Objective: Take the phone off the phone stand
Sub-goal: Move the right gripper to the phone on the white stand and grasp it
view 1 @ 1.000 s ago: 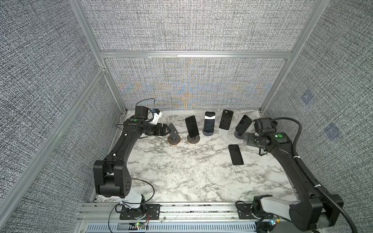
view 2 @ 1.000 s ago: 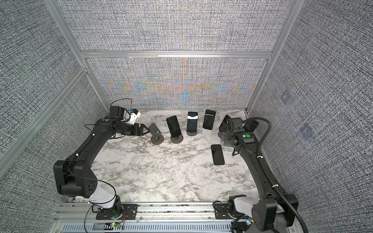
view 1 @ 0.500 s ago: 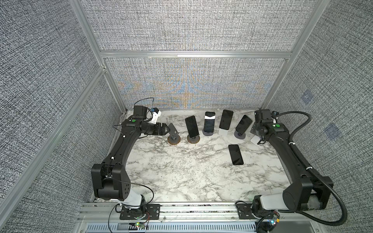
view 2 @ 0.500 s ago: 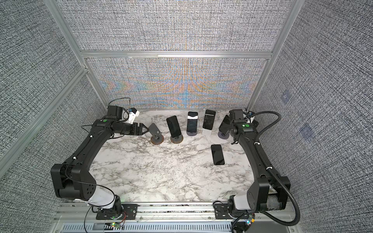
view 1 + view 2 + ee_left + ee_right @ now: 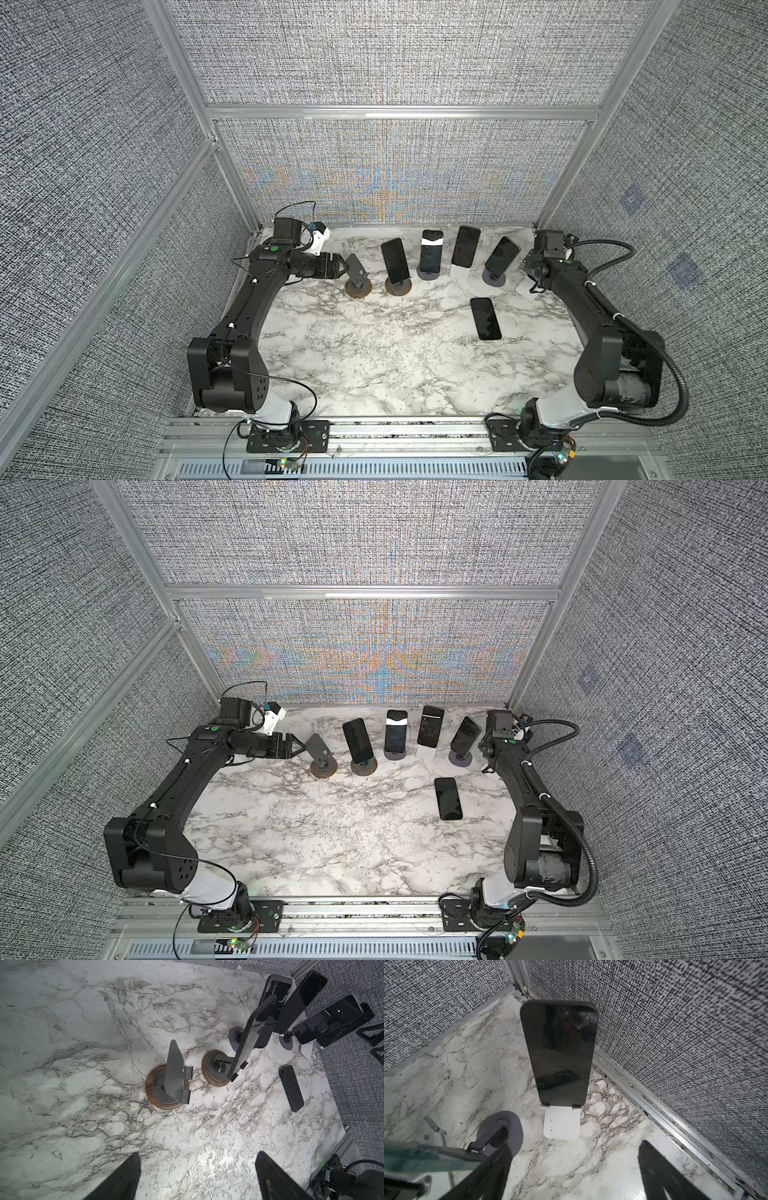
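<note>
Totalling: phones (image 5: 395,259) x6, stands (image 5: 357,287) x6 (1 empty)

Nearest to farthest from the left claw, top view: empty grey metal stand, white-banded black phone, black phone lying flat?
1. Empty grey metal stand, just ahead of the left claw.
2. White-banded black phone, middle of the back row.
3. Black phone lying flat, right of centre.

both top views: high, front, looking down, far, whole counter (image 5: 382,365) | left wrist: near, over counter, facing stand (image 5: 168,1082) | right wrist: near, low, facing phone (image 5: 560,1053) | shared: back row of stands
</note>
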{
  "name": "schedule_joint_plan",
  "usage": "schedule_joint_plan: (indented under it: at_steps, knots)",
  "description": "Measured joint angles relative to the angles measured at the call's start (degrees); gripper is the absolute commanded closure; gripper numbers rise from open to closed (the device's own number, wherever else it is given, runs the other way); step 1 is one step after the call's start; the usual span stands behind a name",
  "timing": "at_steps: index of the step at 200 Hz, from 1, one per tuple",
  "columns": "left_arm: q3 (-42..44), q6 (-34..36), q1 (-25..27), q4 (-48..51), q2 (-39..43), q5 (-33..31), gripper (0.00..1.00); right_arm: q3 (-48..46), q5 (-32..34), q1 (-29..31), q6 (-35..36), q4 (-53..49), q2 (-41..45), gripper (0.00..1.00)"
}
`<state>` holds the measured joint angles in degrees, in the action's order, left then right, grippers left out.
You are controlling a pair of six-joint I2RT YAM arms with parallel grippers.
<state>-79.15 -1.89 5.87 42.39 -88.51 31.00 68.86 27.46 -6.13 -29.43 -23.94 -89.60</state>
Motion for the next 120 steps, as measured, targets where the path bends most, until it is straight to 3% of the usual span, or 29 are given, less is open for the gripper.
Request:
schedule_joint_plan:
  at_steps: [120]
  knots:
    - [0.0, 0.17, -0.28, 0.09, 0.0, -0.04, 0.13, 1.25, -2.23, -2.21, 1.68, 4.39, -7.56, 0.03]
